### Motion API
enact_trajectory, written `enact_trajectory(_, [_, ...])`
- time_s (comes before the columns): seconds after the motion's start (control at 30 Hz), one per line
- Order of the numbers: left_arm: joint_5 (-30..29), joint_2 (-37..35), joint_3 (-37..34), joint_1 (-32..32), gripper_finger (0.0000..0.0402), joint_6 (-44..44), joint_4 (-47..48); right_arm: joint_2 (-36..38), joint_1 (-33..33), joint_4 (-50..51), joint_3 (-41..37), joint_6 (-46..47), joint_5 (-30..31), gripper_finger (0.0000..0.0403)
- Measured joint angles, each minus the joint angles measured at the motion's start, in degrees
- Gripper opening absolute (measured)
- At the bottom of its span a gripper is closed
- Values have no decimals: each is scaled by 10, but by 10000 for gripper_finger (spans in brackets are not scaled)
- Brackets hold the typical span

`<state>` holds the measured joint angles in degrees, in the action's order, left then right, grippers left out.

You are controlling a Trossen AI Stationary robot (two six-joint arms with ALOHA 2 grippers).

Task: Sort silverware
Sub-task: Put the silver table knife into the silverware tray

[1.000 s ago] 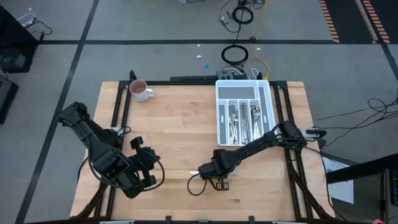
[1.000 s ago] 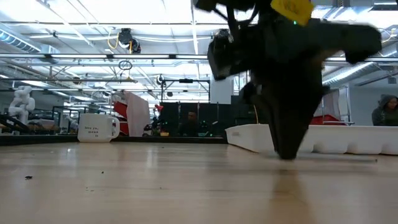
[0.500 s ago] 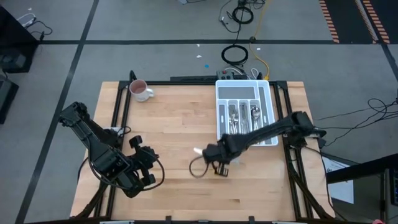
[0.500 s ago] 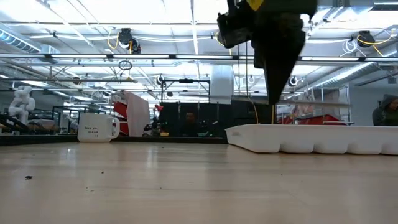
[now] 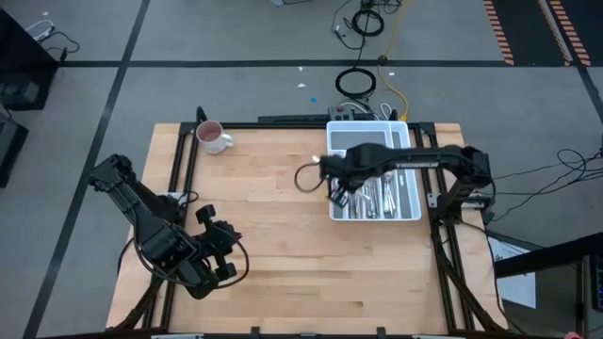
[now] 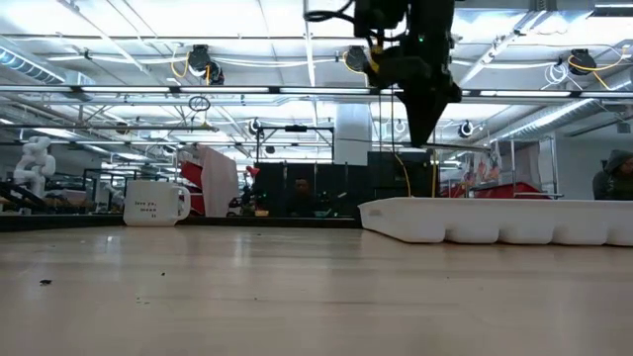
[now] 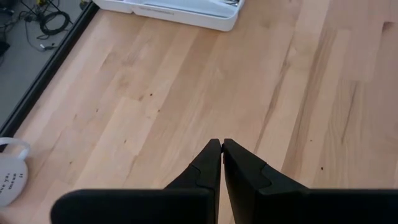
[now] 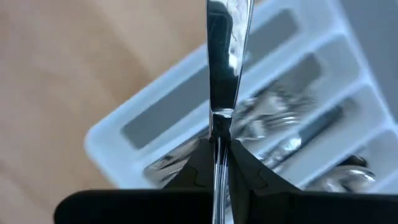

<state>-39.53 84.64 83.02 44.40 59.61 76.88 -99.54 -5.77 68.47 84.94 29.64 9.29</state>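
Over the wooden table (image 5: 283, 198), I'm holding my right gripper (image 8: 219, 144) clamped on a slim, mirror-bright table knife (image 8: 222, 68) — hanging above the white cutlery tray (image 5: 408, 179); left gripper (image 7: 221, 148) closed, empty.

Small dark lettering on the white mug (image 6: 156, 206), too small to read

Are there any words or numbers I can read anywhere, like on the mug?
Mug: small dark print on its white side, too small and blurred to read in the low view.
Mug in the left wrist view: a few tiny letters at the picture's edge, also too small to read.
White tray, silverware, and the knife held by the right gripper: no words or numbers visible.
No text anywhere can be read.
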Motion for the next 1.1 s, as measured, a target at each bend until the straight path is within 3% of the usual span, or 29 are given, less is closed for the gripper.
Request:
enact_trajectory(0.17, [-5,0,0,0,27,1,-3,46,-52,-14,-52,45,28,0])
enact_trajectory(0.37, [-25,0,0,0,27,0,-8,123,-93,-86,-175,118,23,0])
enact_trajectory(0.7, [-76,0,0,0,27,-1,-9,231,-103,-325,-398,287,-34,0])
enact_trajectory(0.83, [-87,0,0,0,27,-1,-9,245,-103,-358,-440,333,-30,0])
enact_trajectory(1.1, [-88,0,0,0,27,-1,-9,248,-107,-342,-448,338,-17,0])
